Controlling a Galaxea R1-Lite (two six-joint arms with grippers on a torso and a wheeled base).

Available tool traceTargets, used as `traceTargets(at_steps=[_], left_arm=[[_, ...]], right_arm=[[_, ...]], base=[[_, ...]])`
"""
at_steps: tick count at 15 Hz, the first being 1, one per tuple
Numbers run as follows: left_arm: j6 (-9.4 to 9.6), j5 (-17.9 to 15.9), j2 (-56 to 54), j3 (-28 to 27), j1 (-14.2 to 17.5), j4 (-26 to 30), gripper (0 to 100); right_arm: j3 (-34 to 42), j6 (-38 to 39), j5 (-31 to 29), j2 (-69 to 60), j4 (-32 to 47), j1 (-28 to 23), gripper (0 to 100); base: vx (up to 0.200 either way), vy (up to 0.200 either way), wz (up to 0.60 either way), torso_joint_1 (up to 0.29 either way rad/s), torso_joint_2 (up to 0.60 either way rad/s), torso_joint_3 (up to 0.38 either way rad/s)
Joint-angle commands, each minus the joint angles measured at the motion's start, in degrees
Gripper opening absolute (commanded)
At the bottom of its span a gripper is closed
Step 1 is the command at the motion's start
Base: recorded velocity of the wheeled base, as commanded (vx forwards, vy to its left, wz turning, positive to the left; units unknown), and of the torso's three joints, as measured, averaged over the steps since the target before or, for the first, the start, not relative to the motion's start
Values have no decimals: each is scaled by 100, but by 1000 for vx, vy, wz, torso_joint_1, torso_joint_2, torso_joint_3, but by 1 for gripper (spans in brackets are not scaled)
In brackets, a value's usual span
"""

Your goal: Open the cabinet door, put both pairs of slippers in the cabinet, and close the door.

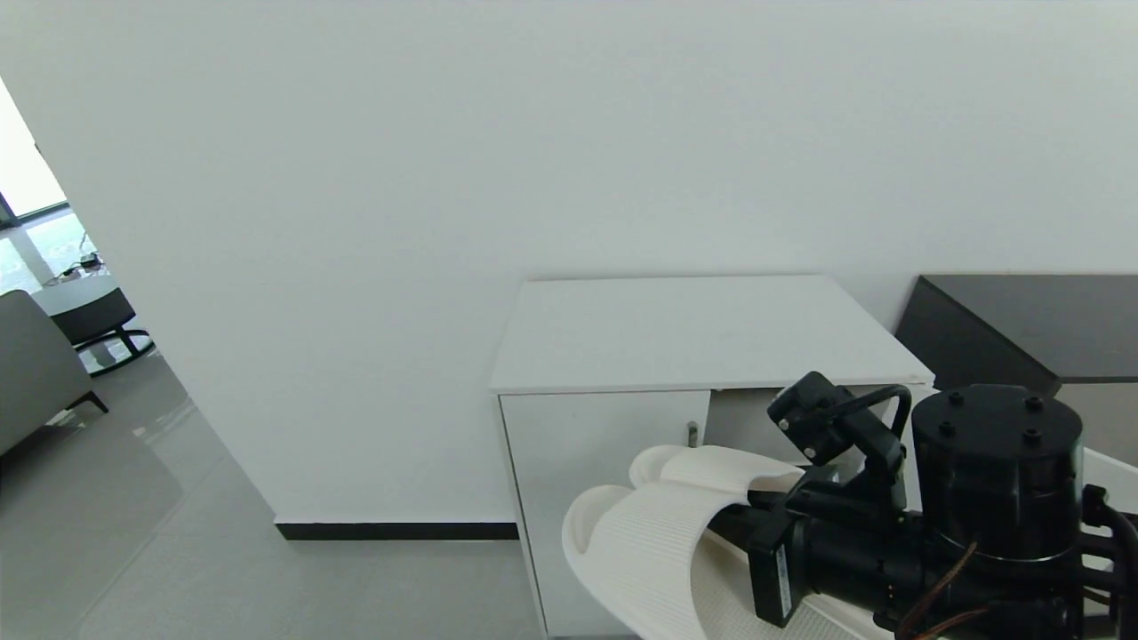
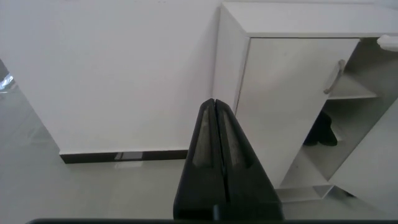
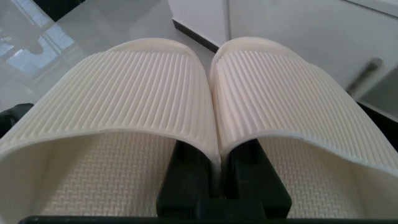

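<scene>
Left wrist view shows your left tool (image 2: 215, 109) clenched empty, facing the cabinet (image 2: 311, 18), and in front of its open right half the right tool (image 3: 219, 165) grips the white slippers (image 1: 658, 542), so ease them in level onto a shelf (image 2: 351, 95), clear of the closed door (image 2: 286, 106).

cream ribbed slippers (image 3: 149, 81), white cabinet (image 1: 693, 329)

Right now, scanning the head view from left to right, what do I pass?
grey chair → cabinet's shut door → handle → dark tabletop. The white slippers overlap the cabinet, so they are left out of the order.
</scene>
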Motion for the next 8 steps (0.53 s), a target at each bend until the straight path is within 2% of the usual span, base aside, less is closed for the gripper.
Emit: traceTargets(at_steps=[1,8], left_arm=[[-6,0,7,0,0,0,0],[-6,0,7,0,0,0,0]], right_arm=[[7,1,-1,30,1,6,0],[24,1,-10,74,-8,-64,0]], base=[[0,-200,0,2,7,2],[0,-200,0,4,1,4]])
